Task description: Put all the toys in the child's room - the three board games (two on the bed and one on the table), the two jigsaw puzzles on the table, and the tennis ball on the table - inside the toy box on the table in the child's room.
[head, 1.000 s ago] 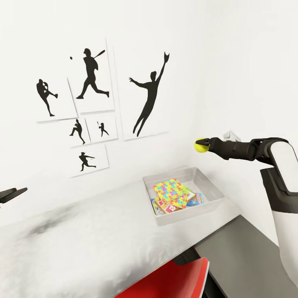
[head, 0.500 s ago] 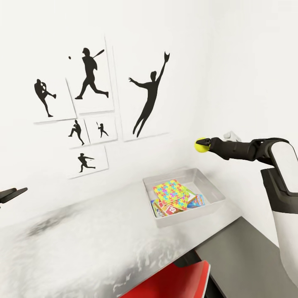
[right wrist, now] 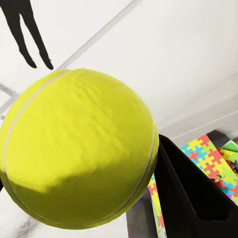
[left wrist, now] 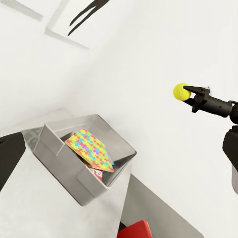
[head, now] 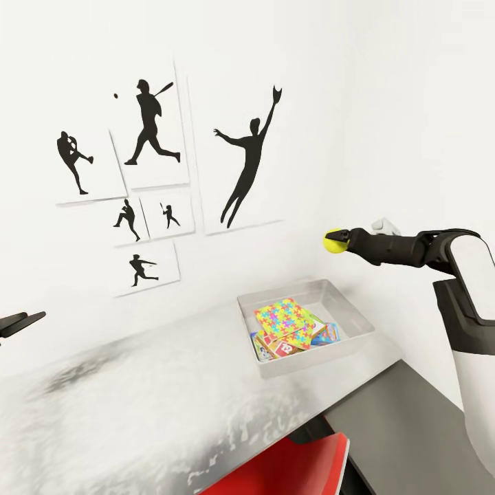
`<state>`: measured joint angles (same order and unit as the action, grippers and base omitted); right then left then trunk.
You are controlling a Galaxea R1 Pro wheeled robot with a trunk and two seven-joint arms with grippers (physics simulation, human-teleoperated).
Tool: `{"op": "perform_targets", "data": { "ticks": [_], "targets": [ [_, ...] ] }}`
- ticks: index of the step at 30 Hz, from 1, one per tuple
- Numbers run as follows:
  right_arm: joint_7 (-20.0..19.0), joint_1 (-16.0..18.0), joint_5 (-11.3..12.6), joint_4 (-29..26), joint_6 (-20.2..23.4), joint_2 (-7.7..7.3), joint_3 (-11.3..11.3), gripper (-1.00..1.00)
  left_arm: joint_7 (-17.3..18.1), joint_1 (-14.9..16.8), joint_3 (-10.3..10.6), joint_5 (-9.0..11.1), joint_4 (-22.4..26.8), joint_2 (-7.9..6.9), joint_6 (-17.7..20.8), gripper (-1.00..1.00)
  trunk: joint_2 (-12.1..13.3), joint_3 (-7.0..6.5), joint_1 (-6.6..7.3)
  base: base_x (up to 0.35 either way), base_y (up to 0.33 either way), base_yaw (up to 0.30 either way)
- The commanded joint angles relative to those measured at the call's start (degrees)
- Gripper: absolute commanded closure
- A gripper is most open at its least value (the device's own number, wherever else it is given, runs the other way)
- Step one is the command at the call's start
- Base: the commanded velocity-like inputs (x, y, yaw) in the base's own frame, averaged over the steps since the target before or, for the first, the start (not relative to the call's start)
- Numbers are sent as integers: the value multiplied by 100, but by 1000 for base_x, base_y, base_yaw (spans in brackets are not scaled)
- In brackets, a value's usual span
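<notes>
White wall (head: pixel 385 103) has a cluster of six posters with black baseball-player silhouettes: a batter (head: pixel 150 124), a pitcher (head: pixel 72 161), a tall leaping catcher (head: pixel 246 159), plus three smaller ones (head: pixel 146 240) underneath. Down at the bottom edge there's a red chair (head: pixel 292 467). Right beside it sits a low cabinet with a dark grey top (head: pixel 405 433).
</notes>
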<state>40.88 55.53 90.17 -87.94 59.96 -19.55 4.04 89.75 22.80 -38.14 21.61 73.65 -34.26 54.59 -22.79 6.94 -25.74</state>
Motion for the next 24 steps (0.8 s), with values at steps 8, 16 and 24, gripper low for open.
{"op": "perform_targets", "data": {
  "ticks": [8,16,24],
  "targets": [
    [104,1,67,-1,4,-12,11,100,25,5,-2,-7,0,-1,61,-100,-13,13,-4,0,0,0],
    [853,223,-9,377,-10,216,88,100,25,5,-1,-7,0,-1,61,-100,-13,13,-4,0,0,0],
    [2148,1157,-28,2074,4,1193,939,100,25,5,-1,-7,0,-1,61,-100,-13,13,-4,0,0,0]
  ]
}}
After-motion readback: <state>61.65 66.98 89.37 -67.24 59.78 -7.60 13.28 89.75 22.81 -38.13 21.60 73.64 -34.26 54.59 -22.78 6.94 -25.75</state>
